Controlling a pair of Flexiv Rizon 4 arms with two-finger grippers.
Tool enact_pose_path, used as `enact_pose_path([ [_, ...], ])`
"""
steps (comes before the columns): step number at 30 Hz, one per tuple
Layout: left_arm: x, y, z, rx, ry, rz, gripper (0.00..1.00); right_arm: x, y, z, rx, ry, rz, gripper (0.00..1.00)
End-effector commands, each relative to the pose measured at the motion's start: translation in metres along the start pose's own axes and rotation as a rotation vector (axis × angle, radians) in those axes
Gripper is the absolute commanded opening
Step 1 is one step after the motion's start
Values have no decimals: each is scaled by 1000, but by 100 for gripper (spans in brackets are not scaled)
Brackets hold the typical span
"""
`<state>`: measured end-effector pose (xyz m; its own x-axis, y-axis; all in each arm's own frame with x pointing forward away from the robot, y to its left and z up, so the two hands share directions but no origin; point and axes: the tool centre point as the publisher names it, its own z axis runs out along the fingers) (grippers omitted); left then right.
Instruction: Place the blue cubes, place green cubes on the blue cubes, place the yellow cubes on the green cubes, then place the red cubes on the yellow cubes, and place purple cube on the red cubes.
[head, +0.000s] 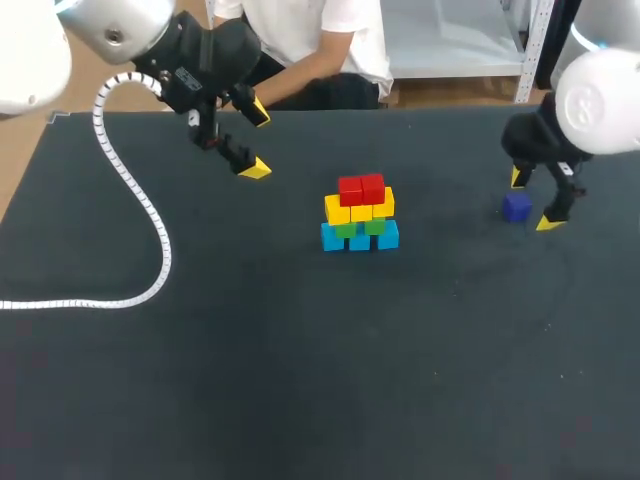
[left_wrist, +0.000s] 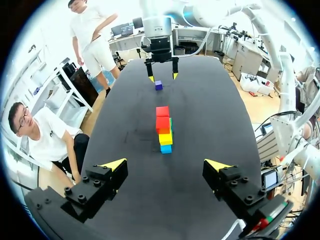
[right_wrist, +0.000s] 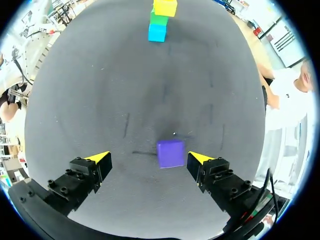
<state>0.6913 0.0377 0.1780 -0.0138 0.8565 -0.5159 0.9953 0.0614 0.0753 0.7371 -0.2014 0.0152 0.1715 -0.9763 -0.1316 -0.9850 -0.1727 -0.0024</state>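
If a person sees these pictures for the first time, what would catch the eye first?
First, the bright stack of cubes in the middle of the dark table: blue at the bottom, then green, yellow, red. Next, the lone purple cube to its right, between the open fingers of the right claw.

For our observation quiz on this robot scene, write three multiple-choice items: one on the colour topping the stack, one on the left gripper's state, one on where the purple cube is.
1. Which colour tops the stack?
A) red B) green C) purple
2. The left gripper is:
A) shut on a cube B) open and empty C) touching the stack
3. Where is the purple cube?
A) on the stack B) in the left gripper C) on the table between the right gripper's open fingers

Answers: 1 A, red cubes sit uppermost; 2 B, its tips stand wide apart with nothing between; 3 C, the right wrist view shows it lying between the spread tips.
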Motion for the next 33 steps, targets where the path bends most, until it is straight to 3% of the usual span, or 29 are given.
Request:
enact_pose_path([
  [1,0,2,0,4,-1,3,100,-2,-11,1,-15,-11,-2,100],
  [7,0,2,0,4,-1,3,100,-6,-16,8,-25,-3,-16,100],
  [12,0,2,0,4,-1,3,100,-4,-20,14,-33,60,-27,100],
  [33,0,2,0,4,-1,3,100,1,-22,26,-39,69,-3,100],
])
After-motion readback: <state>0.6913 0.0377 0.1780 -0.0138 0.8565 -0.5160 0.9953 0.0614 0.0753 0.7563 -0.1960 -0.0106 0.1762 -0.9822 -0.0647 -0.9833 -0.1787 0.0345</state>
